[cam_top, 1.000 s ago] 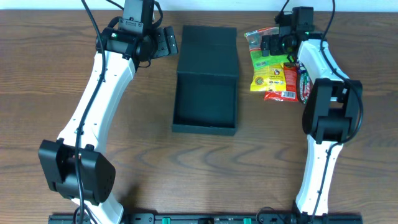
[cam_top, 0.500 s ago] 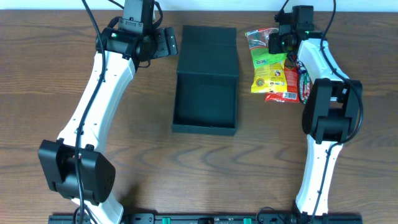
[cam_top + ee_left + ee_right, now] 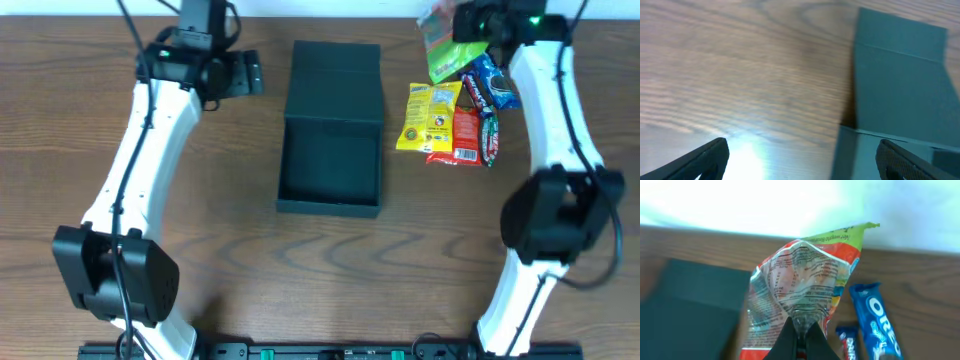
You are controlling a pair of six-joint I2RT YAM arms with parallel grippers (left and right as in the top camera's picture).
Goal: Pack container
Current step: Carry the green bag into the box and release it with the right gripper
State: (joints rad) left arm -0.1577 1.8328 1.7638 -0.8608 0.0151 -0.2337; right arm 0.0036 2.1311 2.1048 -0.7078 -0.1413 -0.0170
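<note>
The container (image 3: 331,128) is a dark teal-black box standing open in the middle of the table, its flap lid laid back toward the far edge. My right gripper (image 3: 468,24) is shut on a clear snack bag (image 3: 441,48) with green and red print, held up off the table at the back right. In the right wrist view the bag (image 3: 805,272) hangs pinched between the jaws of the right gripper (image 3: 800,332), with the container (image 3: 690,315) at lower left. My left gripper (image 3: 248,76) is open beside the container's lid (image 3: 900,80) and holds nothing.
Right of the container lie a yellow packet (image 3: 430,118), a red packet (image 3: 465,135), a blue Oreo pack (image 3: 490,85) and a dark wrapper (image 3: 489,138). The Oreo pack (image 3: 875,315) also shows to the right of the held bag. The table's far edge runs just behind my right gripper.
My right gripper has shut on the snack bag and lifted it up and back off the pile. The left arm has shifted slightly left, still open.
</note>
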